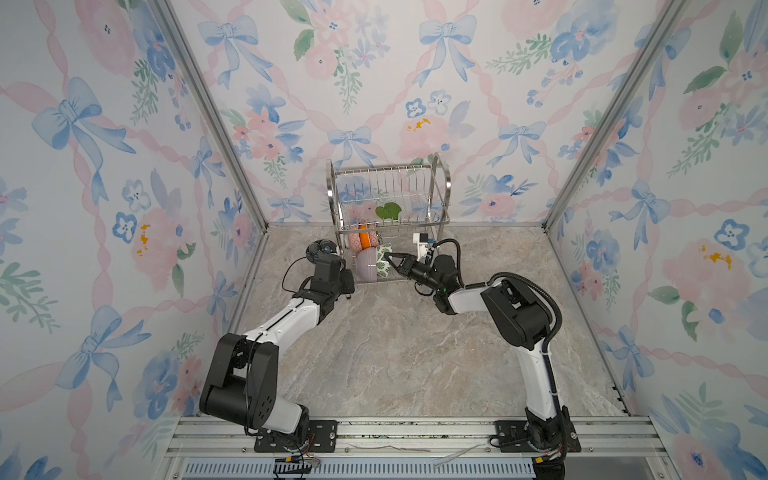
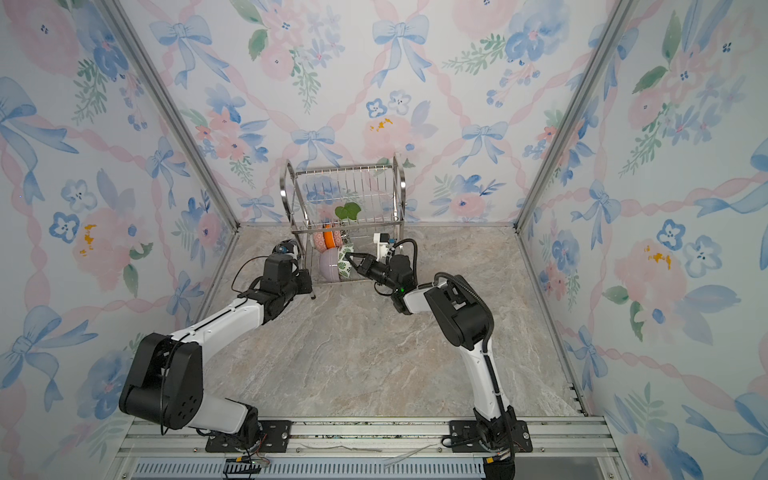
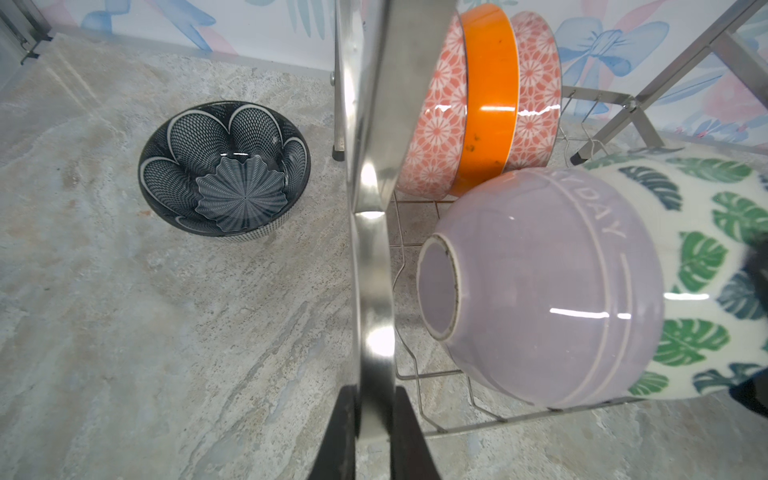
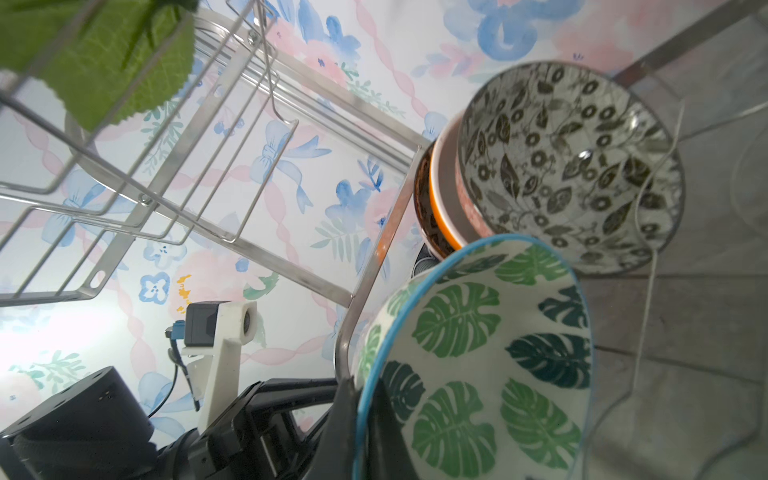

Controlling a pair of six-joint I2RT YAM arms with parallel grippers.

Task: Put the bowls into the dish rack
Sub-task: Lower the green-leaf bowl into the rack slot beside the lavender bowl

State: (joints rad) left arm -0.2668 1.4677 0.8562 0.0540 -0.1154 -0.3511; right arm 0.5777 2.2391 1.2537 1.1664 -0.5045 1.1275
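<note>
The dish rack (image 1: 331, 191) is steadied by my left tool (image 3: 376, 415), clamped on its side frame (image 3: 372, 257). My right tool (image 4: 365, 399) pinches the rim of the green-leaf bowl (image 4: 478, 357), which is set on the lower shelf (image 3: 519, 418) against the lavender bowl (image 3: 540, 291). Next, I reckon, I should release it, then fetch the dark blue bowl (image 3: 224, 170) from the counter (image 3: 124, 332) just beyond the left tool.

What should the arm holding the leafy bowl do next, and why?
Probably open the right fingers and let go: they pinch the rim of the green-leaf bowl, which already seems to stand on edge on the lower shelf of the dish rack, beside the lavender bowl.
</note>
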